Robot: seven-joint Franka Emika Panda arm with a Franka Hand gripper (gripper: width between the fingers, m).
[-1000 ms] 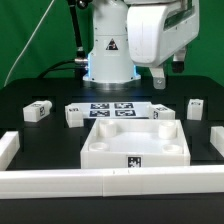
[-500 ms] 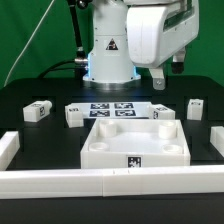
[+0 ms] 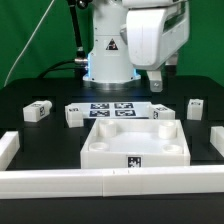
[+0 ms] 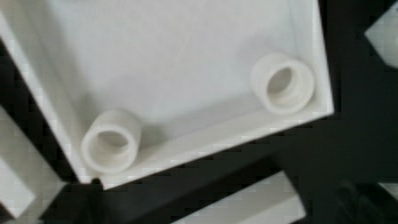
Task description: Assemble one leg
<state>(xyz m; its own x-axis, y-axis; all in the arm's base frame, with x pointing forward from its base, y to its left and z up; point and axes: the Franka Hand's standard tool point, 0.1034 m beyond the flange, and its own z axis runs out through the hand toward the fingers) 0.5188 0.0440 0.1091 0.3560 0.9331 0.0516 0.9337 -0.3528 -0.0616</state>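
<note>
Claw: hovering over desk, exterior view's right; released.
Leg: on desk beneath claw, just beyond white panel far corner.
Handling: descend vertically, straddle leg centrally, avoid panel rim.

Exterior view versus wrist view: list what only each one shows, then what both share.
Exterior view only: all four legs together, the marker board, the robot's base and the hand. Wrist view only: the hollow insides of two round sockets, seen close. Both: the white panel on the black table.
</note>
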